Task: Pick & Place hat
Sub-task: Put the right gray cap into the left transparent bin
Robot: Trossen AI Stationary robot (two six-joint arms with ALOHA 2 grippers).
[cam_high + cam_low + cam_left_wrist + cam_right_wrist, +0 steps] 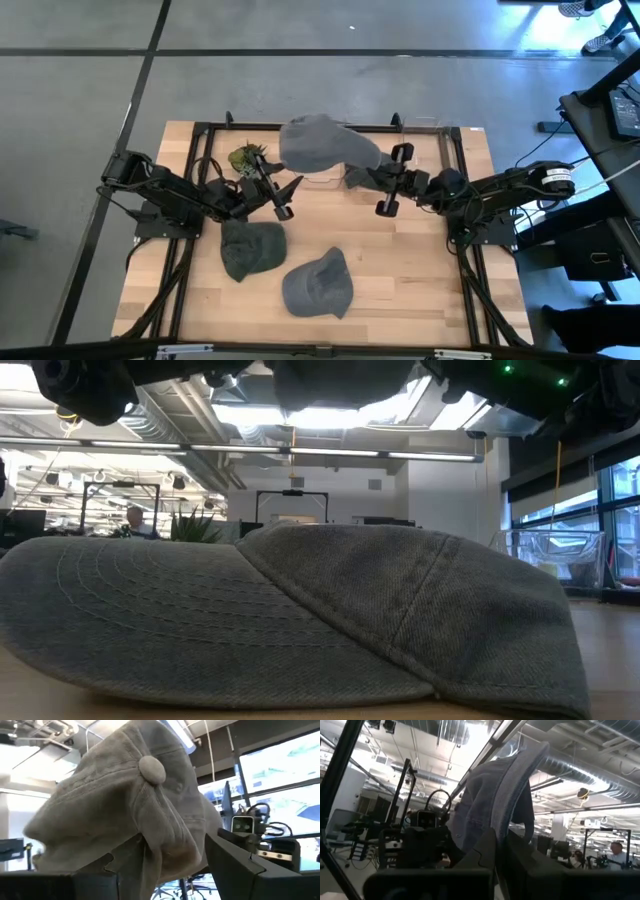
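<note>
Grey hat [322, 146] held up above the far middle of the table [420, 270], draped between the two arms. Its long axis runs left to right across the table; crown button [151, 769] faces the left wrist camera. Right gripper [372, 180] clamped on the hat's right edge, fabric pinched between its fingers [487, 851]. Left gripper [275, 190] sits just below and left of the hat, fingers apart, hat cloth hanging between them. Two more grey caps lie flat nearer the front: one [251, 247] left of centre, another [319, 284] beside it. Small green plant [245, 158] just left of the held hat.
</note>
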